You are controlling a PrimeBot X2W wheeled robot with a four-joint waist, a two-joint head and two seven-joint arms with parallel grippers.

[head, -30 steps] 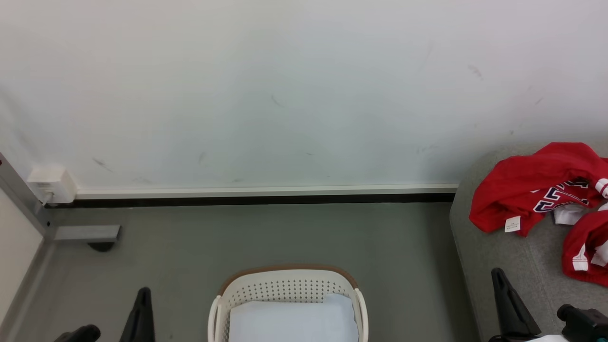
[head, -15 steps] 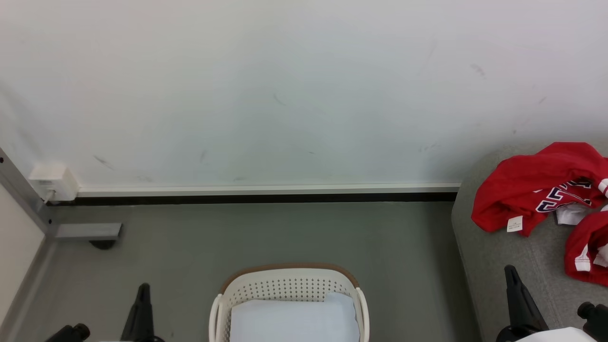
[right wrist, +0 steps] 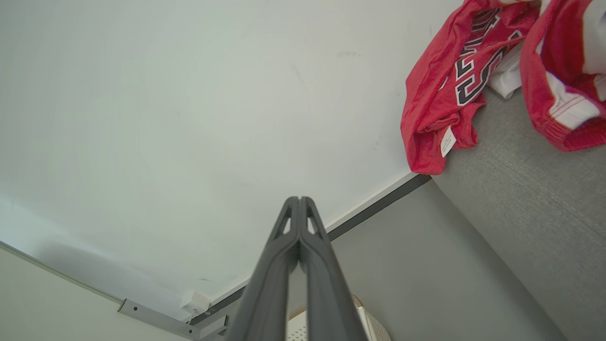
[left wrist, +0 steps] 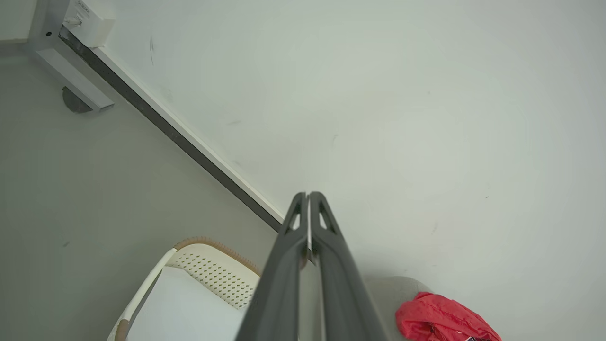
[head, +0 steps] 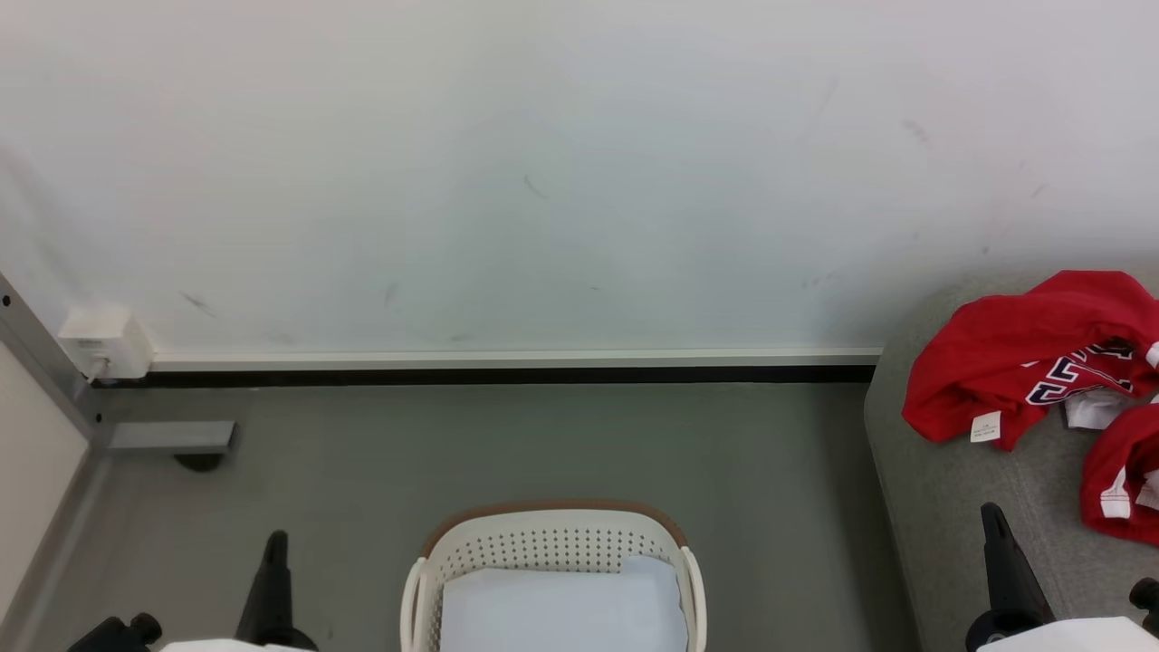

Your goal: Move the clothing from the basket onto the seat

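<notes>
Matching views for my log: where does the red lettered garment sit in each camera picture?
Head view: red lettered garment at the right edge, on the grey seat.
Left wrist view: garment at the lower right corner.
Right wrist view: garment at the upper right, on the seat.
Shared landmark: the white wall box, by the wall's foot.

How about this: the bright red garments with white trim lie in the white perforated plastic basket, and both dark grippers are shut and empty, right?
Not quite: the head view shows the red garments on the grey upholstered sofa, not in the white perforated basket. The left gripper and right gripper are indeed shut and empty.
</notes>
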